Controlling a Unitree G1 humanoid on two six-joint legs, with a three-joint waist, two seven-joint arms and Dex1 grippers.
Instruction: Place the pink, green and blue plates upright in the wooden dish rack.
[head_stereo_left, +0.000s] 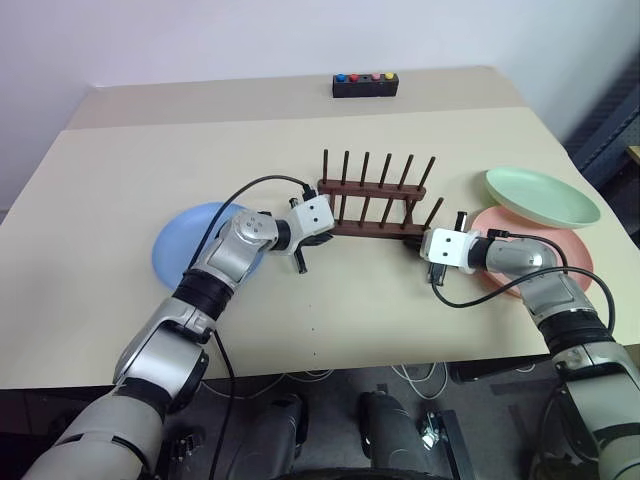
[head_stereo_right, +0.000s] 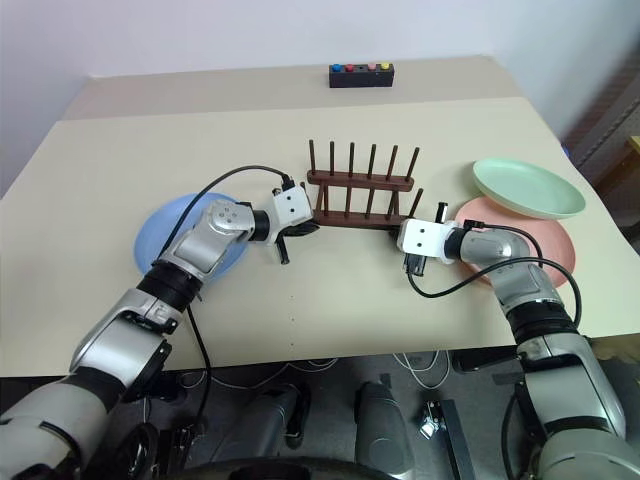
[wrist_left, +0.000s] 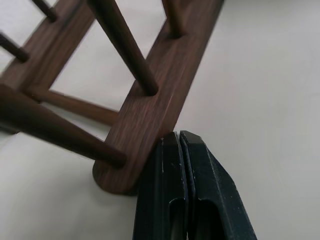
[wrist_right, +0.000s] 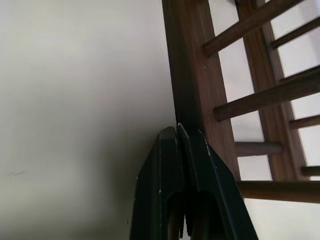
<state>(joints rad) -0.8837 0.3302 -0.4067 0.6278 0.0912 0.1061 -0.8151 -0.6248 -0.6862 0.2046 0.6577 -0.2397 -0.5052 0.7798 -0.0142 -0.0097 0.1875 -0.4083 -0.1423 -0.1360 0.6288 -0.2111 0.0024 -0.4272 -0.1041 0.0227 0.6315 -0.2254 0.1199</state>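
Note:
The wooden dish rack stands mid-table with its pegs upright and no plate in it. My left gripper is shut, its tips against the left end of the rack's near rail. At the rail's right end sits my right gripper, also shut, its tips against the rail's side. The blue plate lies flat on the left, partly under my left arm. On the right the green plate rests flat, overlapping the far edge of the pink plate, which my right arm partly covers.
A small black box with coloured buttons sits at the far edge of the beige table. Cables loop from both wrists over the near part of the table.

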